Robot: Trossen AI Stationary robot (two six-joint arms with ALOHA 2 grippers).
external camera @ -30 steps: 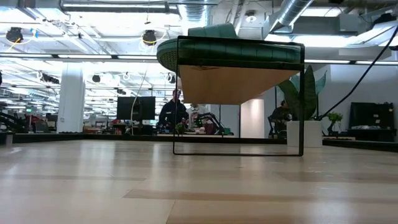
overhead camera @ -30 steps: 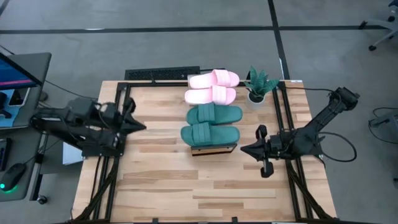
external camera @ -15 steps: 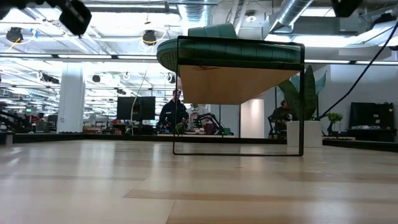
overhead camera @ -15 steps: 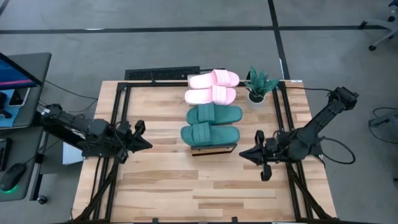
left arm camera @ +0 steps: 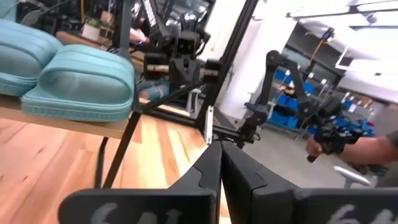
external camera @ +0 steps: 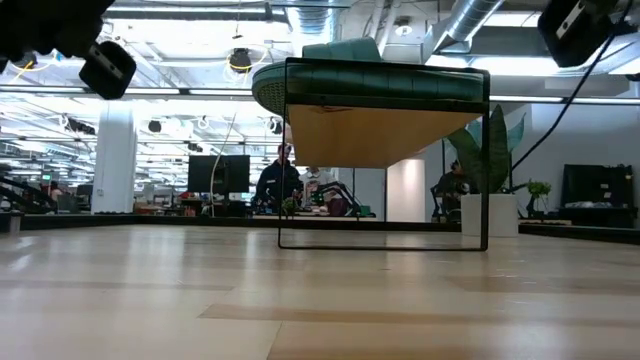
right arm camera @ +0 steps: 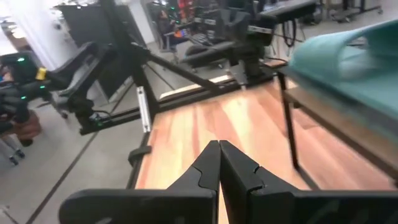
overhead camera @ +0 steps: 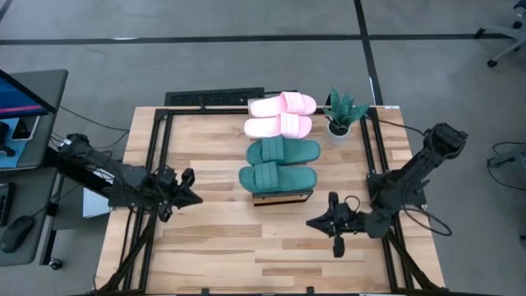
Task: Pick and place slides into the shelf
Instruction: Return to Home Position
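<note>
At the left side of the table (overhead camera: 214,247), the left arm (overhead camera: 107,179) reaches in low from the outer edge. The left jaws point toward the shelf (overhead camera: 283,197) and stand apart from it. In the left wrist view, the left jaws are together, tips meeting, with nothing between them. The two teal slides (left arm camera: 74,78) rest on the shelf plank ahead of them.

At the table centre, the shelf runs from the far edge toward the near edge. All four slides lie crosswise on its top, side by side in one row. The two pink slides (overhead camera: 280,115) occupy the far end. The two teal slides occupy the near end, each touching its neighbour. A short strip of plank shows past the nearest teal slide. In the low view, the shelf stands on the table and the nearest teal slide overhangs its black frame on the picture's left.

Just right of the pink slides, a potted plant (overhead camera: 339,115) stands near the far edge.

At the right side, the right arm (overhead camera: 415,173) bends in from the far right corner. The right jaws sit over the table, right of the shelf's near end and closer to the near edge, clear of the shelf and pointing left. In the right wrist view, the right jaws are together and hold nothing.
</note>
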